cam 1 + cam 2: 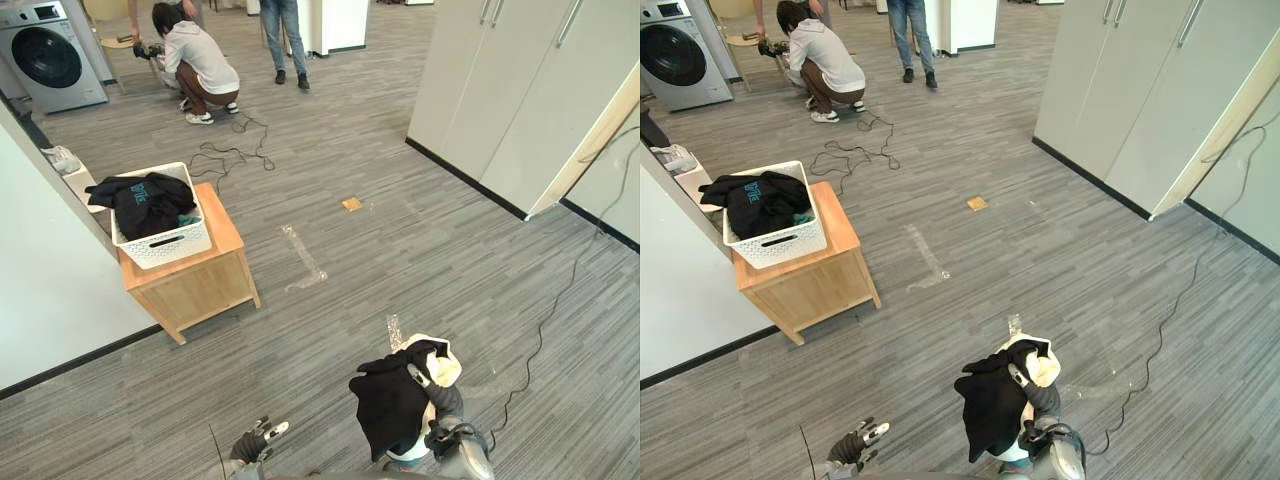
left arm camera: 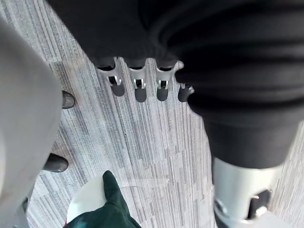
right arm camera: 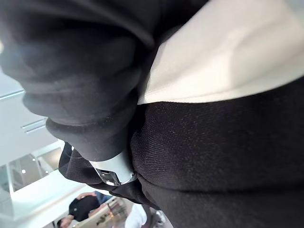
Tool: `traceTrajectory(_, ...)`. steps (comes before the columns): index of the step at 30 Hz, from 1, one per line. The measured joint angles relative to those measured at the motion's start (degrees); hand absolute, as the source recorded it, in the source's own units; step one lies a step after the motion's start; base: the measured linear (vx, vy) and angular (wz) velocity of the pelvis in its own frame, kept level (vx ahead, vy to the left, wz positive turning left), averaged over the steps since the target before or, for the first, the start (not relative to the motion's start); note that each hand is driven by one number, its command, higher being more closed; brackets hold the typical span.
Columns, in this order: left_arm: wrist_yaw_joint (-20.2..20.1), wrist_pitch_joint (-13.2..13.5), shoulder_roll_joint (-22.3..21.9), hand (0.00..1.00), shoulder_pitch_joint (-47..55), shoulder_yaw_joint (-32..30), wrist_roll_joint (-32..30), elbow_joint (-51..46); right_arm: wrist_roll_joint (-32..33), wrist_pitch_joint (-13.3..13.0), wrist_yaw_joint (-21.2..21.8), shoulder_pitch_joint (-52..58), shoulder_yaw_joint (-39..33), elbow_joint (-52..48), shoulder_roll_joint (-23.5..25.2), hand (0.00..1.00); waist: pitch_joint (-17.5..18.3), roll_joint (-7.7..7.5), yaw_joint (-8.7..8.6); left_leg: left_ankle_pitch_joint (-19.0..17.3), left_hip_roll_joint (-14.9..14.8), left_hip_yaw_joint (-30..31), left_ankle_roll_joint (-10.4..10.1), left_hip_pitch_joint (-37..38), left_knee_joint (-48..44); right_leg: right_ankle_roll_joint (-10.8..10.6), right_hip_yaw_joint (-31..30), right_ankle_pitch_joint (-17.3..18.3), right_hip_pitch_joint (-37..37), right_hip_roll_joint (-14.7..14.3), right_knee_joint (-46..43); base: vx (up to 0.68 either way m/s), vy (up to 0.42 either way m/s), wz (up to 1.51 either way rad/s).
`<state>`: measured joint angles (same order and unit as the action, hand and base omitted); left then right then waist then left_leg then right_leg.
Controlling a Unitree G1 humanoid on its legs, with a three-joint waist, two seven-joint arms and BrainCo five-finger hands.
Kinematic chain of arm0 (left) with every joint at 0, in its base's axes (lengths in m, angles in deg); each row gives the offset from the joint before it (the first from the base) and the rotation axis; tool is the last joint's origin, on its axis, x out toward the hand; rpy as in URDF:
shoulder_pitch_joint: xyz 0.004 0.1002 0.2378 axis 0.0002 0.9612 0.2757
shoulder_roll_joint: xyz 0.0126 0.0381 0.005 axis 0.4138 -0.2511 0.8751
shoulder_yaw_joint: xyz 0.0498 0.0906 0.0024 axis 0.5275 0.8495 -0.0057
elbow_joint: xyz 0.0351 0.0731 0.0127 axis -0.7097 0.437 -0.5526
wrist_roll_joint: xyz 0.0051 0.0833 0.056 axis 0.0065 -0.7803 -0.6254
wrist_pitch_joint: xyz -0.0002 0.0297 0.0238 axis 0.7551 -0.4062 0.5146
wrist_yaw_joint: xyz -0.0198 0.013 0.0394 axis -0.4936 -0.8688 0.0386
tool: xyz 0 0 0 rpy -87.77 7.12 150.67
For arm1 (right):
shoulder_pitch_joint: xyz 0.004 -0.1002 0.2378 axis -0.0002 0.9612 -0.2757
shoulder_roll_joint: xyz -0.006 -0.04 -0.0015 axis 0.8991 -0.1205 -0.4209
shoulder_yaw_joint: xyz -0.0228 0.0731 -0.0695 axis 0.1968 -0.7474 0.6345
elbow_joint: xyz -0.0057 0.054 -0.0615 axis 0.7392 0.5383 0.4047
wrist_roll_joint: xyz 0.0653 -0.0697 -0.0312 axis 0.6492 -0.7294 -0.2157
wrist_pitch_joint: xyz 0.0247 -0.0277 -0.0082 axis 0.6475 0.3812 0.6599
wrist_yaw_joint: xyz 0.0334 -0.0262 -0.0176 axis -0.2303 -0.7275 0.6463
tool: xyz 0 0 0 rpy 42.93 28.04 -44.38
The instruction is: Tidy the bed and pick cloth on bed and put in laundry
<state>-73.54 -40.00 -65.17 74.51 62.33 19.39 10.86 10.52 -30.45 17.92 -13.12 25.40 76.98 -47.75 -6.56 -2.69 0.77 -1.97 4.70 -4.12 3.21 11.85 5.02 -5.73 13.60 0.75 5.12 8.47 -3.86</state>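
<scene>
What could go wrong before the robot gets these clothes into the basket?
The black and cream clothes hang loosely from the right hand; a piece may slip to the floor. The white basket on the wooden table is already heaped with dark clothes, so more could spill over its rim. The left hand is open and idle, so it probably cannot catch anything.

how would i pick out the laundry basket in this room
Follow the white partition wall on the robot's left to the low light-wood cabinet beside it. On top sits the white plastic laundry basket with holed sides, and black clothing heaped over its rim sets it apart from the grey washing machine farther back.
</scene>
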Motion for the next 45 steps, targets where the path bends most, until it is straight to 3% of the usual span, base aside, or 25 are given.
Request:
traceTrajectory(3, 2.9, -0.04, 0.61, 0.0, -1.27, 0.06, -3.98, 1.28, -2.26, 0.82, 0.33, -0.19, -1.13, 3.69, -0.01, 1.0, -1.16, -0.41, -0.34, -0.54, -0.01, -1.07, -0.71, 0.89, 0.24, 0.22, -0.77, 0.98, -1.32, 0.72, -3.68, 0.01, 0.05, -0.19)
traceTrajectory(7, 6.2, 0.1, 1.57, 0.0, -1.92, 0.37, -7.45, 2.4, -2.33, 1.13, 0.39, -0.07, -2.22, 4.1, -0.01, 1.0, -1.87, -0.95, -2.23, -2.55, -0.68, -3.5, 0.22, 1.07, 0.71, 0.25, -0.8, 1.02, -3.13, 1.57, -7.19, 0.01, 0.024, 0.03)
traceTrajectory(9, 6.76, -0.1, 1.48, 0.0, -3.29, 1.38, -8.6, 3.45, -2.14, 0.47, 0.4, 0.02, -2.47, 2.29, -0.23, 1.0, -3.42, 0.3, -3.4, -2.75, -2.77, -5.36, 0.09, 1.86, 0.49, 0.75, -1.19, 2.65, -8.71, 1.61, -18.06, 0.03, 0.001, 0.3)
traceTrajectory(11, 6.95, -0.17, 1.81, 0.0, -3.9, 2.2, -9.17, 3.51, -2.21, 0.12, 0.31, 0.69, -2.19, 1.76, -0.17, 1.0, -3.72, -0.19, -3.11, -3.76, -3.55, -5.44, -0.52, 1.94, -0.73, 1.11, -1.38, 3.07, -9.29, 1.49, -16.68, 0.1, -0.031, 0.19)
traceTrajectory(15, 7.58, -0.09, 2.17, 0.0, -4.23, 2.17, -10.13, 3.67, -3.38, -0.11, 0.27, 1.63, -1.45, -0.51, 0.1, 1.0, -3.78, -0.31, -3.08, -9.98, -5.49, -7.01, -3.77, -1.06, -9.46, 1.44, -1.24, 2.88, -7.93, 0.08, -11.23, 0.15, -0.099, -0.09)
traceTrajectory(17, 8.59, 0.12, 2.13, 0.0, -3.77, 1.9, -10.6, 3.91, -4.24, 0.28, 0.17, 2.88, -0.48, -2.8, -0.52, 1.0, -3.82, 1.13, -3.11, -14.61, -8.88, -8.96, -8.21, -4.57, -20.15, 3.2, -0.59, 5.68, -4.27, -2.63, -6.72, 0.3, -0.284, -0.14)
traceTrajectory(18, 8.88, 0.33, 2.0, 0.0, -3.97, 1.63, -10.47, 3.94, -4.69, 0.34, 0.13, 2.56, -0.33, -3.45, -0.95, 1.0, -3.99, 1.45, -3.31, -14.63, -10.48, -10.74, -8.28, -8.13, -26.71, 3.68, -0.25, 5.9, -3.56, -3.39, -5.74, 0.32, -0.314, 0.04)
traceTrajectory(19, 8.91, 0.99, 1.38, 0.0, -4.38, 1.13, -10.1, 3.46, -5.16, 0.28, 0.16, 2.86, 0.4, -5.6, -2.16, 1.0, -4.66, 2.33, -3.64, -11.94, -14.7, -13.44, -9.01, -14.82, -43.03, 4.58, 0.03, 5.69, -1.27, -4.42, -3.19, 0.27, -0.225, 0.14)
traceTrajectory(20, 8.86, 1.41, 0.25, 0.0, -4.79, -0.39, -9.96, 2.02, -5.47, 0.24, 0.24, 2.81, 0.1, -7.53, -3.41, 1.0, -6.73, 3.02, -3.29, -6.19, -17.81, -13.53, -8.31, -19.67, -56.57, 5.05, 0.0, 5.43, 3.35, -4.72, -1.49, 0.3, -0.219, 0.12)
traceTrajectory(21, 8.93, 1.77, 0.04, 0.0, -4.91, -0.59, -10.07, 1.67, -5.5, 0.2, 0.27, 2.63, -0.1, -8.09, -3.95, 1.0, -7.66, 2.95, -2.95, -7.47, -17.83, -12.65, -8.95, -20.61, -59.75, 4.44, -0.43, 5.84, 5.44, -4.48, -1.12, 0.25, -0.148, -0.19)
traceTrajectory(22, 8.81, 2.21, -0.4, 0.0, -4.81, -0.44, -10.03, 1.73, -5.5, 0.18, 0.33, 1.54, -0.63, -8.61, -5.54, 1.0, -7.75, 4.39, -2.77, -10.46, -17.01, -11.66, -9.13, -21.83, -59.27, 5.12, -1.4, 6.73, 8.08, -3.86, -0.82, 0.25, -0.113, -0.52)
traceTrajectory(25, 8.68, 4.12, -0.62, 0.0, -4.39, -0.47, -9.48, 1.57, -5.63, 0.08, 0.45, -1.27, -3.22, -12.14, -6.16, 1.0, -7.93, 4.64, -2.68, -10.45, -12.44, -11.88, -8.14, -24.25, -41.12, 3.84, -3.95, 8.74, 10.83, -1.01, -0.59, 0.36, -0.084, -0.67)
traceTrajectory(27, 8.82, 5.11, -0.82, 0.0, -3.99, -0.34, -9.64, 1.56, -5.42, -0.21, 0.57, -1.12, -4.19, -15.44, -6.4, 1.0, -7.68, 5.26, -2.63, -3.53, -10.16, -11.4, -6.95, -23.75, -23.46, 1.51, -4.4, 11.0, 11.98, -0.67, -0.56, 0.41, -0.004, -0.43)
traceTrajectory(28, 8.84, 5.66, -1.14, 0.0, -3.74, -0.91, -9.22, 1.57, -5.35, -0.36, 0.5, -0.97, -4.63, -15.53, -6.67, 1.0, -7.73, 4.88, -2.56, 2.15, -9.52, -10.56, -1.54, -22.99, -21.13, 0.7, -4.67, 12.85, 13.2, -0.76, -0.58, 0.38, 0.007, 0.1)
traceTrajectory(29, 9.01, 6.23, -0.61, 0.0, -3.93, -1.09, -9.64, 1.54, -4.91, -0.53, 0.3, -0.61, -4.23, -15.12, -6.13, 1.0, -7.01, 2.69, -3.03, 0.54, -7.56, -10.93, -2.34, -22.28, -21.02, 1.09, -4.4, 12.67, 13.88, 1.0, -1.07, 0.46, -0.008, 0.18)
traceTrajectory(32, 8.75, 5.97, -0.1, 0.0, -4.09, -1.99, -8.92, 0.98, -4.77, -0.62, 0.29, -1.7, -3.33, -15.4, -6.23, 1.0, -6.88, 1.32, -1.8, -4.58, -7.15, -12.1, -0.83, -22.8, -25.53, 1.13, -4.84, 12.29, 10.7, 3.05, -9.35, 0.47, -0.002, -0.11)
traceTrajectory(33, 8.87, 4.26, 0.16, 0.0, -4.19, -1.95, -8.81, 1.0, -4.74, -0.58, 0.28, -3.05, -3.16, -15.46, -6.23, 1.0, -7.02, 0.6, -1.37, -6.11, -6.3, -13.29, -0.59, -19.25, -23.42, 0.41, -4.98, 11.83, 4.76, 5.62, -24.54, 0.42, 0.023, -0.33)
traceTrajectory(35, 8.91, 2.95, 0.44, 0.0, -4.0, -1.49, -8.78, 1.22, -5.02, -0.6, 0.25, -4.23, -1.9, -15.8, -6.21, 1.0, -7.39, -0.05, -1.78, -7.88, -4.55, -13.05, 0.11, -13.83, -21.08, -0.56, -4.73, 8.55, -2.89, 9.39, -43.33, 0.5, -0.004, -0.04)
traceTrajectory(37, 8.92, 2.29, 0.88, 0.0, -3.91, -0.05, -8.73, 1.58, -5.71, -0.56, 0.29, -3.77, -0.46, -16.94, -6.16, 1.0, -7.67, 0.62, -1.87, -9.85, -4.79, -10.96, 0.04, -8.67, -19.6, -0.06, -4.03, 13.64, -6.85, 7.29, -48.76, 0.43, -0.062, 0.34)
traceTrajectory(39, 8.8, 2.19, 1.47, 0.0, -3.78, 0.4, -8.64, 2.59, -6.63, -0.57, 0.59, -2.97, 1.14, -19.35, -6.19, 1.0, -8.03, 1.82, -2.95, -10.21, -6.07, -8.97, -0.38, -4.32, -16.8, 1.87, -1.55, 16.96, -10.55, 3.78, -44.43, 0.35, -0.127, 0.62)
traceTrajectory(41, 8.74, 2.19, 1.47, 0.0, -3.84, 0.42, -8.49, 3.04, -6.85, -0.5, 2.27, -2.21, 0.81, -21.97, -6.3, 1.0, -8.14, 2.22, -3.4, -10.11, -8.15, -5.12, -0.55, -2.0, -15.03, 2.16, 0.52, 16.89, -15.97, 0.4, -30.17, 0.42, -0.293, 0.9)
traceTrajectory(42, 8.74, 2.15, 1.47, 0.0, -3.92, 0.41, -8.46, 3.12, -6.97, -0.48, 2.82, -2.15, 0.54, -22.41, -6.41, 1.0, -8.14, 2.21, -3.54, -10.15, -8.67, -3.77, -0.61, -2.0, -15.04, 2.28, -0.2, 15.27, -17.03, -0.14, -25.18, 0.41, -0.367, 1.1)
traceTrajectory(43, 8.74, 2.1, 1.61, 0.0, -3.89, 0.34, -8.34, 3.28, -7.22, -0.47, 2.97, -2.0, 0.51, -23.64, -6.68, 1.0, -7.89, 1.77, -3.74, -10.27, -9.28, -1.58, -1.61, -2.21, -15.04, 1.35, -3.33, 9.87, -17.84, -0.62, -14.32, 0.27, -0.286, 1.31)
traceTrajectory(44, 8.71, 1.98, 1.9, 0.0, -3.79, -0.16, -8.24, 3.31, -7.25, -0.46, 3.26, -1.49, 0.46, -25.72, -6.91, 1.0, -7.6, 0.76, -3.69, -11.73, -9.42, 0.02, -4.59, -2.04, -15.14, -1.08, -6.75, 5.25, -17.86, 0.03, -6.35, 0.26, -0.299, 1.34)
traceTrajectory(45, 8.74, 1.93, 2.32, 0.0, -3.74, -0.39, -8.06, 3.27, -7.26, -0.48, 3.49, -1.22, 0.4, -26.77, -6.97, 1.0, -7.45, 0.46, -3.55, -13.28, -9.63, 0.85, -6.78, -1.45, -15.32, -2.51, -7.54, 1.49, -17.8, 0.54, -6.24, 0.31, -0.469, 1.25)
